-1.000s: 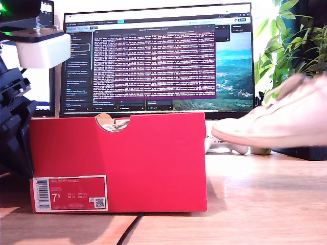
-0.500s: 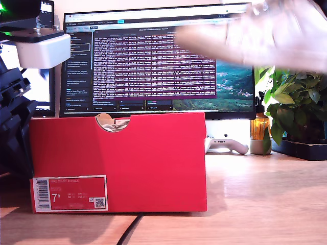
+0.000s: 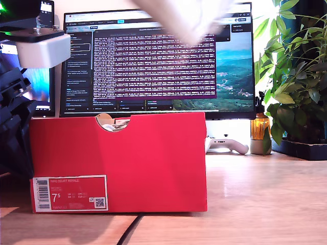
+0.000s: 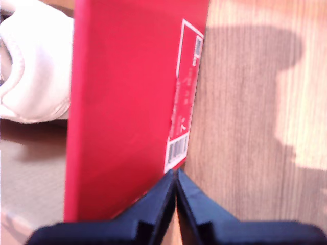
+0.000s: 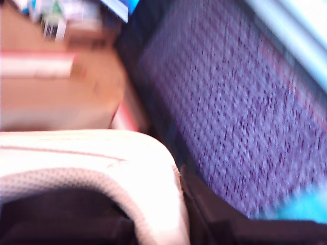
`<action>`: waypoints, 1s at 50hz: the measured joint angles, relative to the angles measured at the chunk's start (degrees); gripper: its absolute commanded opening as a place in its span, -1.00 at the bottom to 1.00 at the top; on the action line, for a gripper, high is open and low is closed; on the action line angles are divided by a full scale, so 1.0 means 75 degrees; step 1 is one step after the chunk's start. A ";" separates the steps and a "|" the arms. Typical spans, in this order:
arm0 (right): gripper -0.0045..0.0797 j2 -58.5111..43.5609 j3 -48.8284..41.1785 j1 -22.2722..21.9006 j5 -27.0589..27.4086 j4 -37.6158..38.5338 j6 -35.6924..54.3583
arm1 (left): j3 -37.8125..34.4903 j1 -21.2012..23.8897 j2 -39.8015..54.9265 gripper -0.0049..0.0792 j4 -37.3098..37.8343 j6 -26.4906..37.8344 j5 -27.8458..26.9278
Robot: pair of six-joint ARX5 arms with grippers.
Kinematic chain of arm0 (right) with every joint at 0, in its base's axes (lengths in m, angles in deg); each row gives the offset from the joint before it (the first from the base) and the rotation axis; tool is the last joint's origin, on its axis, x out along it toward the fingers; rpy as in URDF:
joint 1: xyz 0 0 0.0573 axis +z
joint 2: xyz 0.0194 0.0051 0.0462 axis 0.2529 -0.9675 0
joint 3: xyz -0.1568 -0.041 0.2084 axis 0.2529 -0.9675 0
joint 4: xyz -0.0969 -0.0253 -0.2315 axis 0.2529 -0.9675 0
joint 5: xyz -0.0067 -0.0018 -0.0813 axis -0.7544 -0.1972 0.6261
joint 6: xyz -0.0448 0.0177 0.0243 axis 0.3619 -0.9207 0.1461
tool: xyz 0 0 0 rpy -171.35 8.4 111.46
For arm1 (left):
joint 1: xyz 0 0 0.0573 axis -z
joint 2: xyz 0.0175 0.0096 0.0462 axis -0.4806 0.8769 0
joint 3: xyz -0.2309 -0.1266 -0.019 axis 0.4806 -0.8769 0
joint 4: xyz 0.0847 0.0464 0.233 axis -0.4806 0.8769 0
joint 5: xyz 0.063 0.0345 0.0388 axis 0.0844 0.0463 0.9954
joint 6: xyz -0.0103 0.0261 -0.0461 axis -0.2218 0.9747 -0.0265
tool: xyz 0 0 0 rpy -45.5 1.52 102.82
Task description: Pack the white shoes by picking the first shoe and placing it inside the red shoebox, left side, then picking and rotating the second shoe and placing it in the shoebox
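— Where is your second shoe (image 3: 189, 18)?

— Airborne, blurred, above the red shoebox (image 3: 153, 163); your second gripper (image 5: 179, 204) is clamped on its collar. Its long axis cannot be told.

— And the other arm?

— Your first gripper (image 4: 175, 178) hangs empty, jaws together, just outside the shoebox's labelled wall; the first shoe (image 4: 33, 66) lies inside.

The first gripper (image 4: 175, 176) hangs with jaws together beside the red shoebox (image 4: 122, 102). A white shoe (image 4: 33, 66) lies inside it.
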 measured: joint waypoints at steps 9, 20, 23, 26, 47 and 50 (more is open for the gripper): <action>-0.92 -0.0766 0.0000 0.0067 0.0093 0.0586 0.0434 | 0.0000 0.0000 0.0000 -0.92 -0.0003 0.0000 0.0000; -0.92 -0.1396 0.0000 0.0070 0.0143 0.1332 0.1090 | 0.0000 0.0000 0.0000 -0.92 -0.0003 0.0000 0.0000; -0.92 -0.1451 0.0000 0.0108 0.0143 0.1396 0.1247 | 0.0000 0.0000 0.0000 -0.92 -0.0003 0.0000 0.0000; -0.92 -0.1486 0.0000 0.0125 0.0140 0.1419 0.1326 | 0.0000 0.0000 0.0000 -0.92 -0.0003 0.0000 0.0000; -0.92 -0.2594 0.0000 0.0312 0.0146 0.1142 0.1641 | 0.0000 0.0000 0.0000 -0.92 0.0003 0.0000 0.0000; -0.92 -0.2739 0.0000 0.0321 0.0146 0.1067 0.1682 | 0.0000 0.0000 0.0000 -0.92 -0.0003 0.0000 0.0000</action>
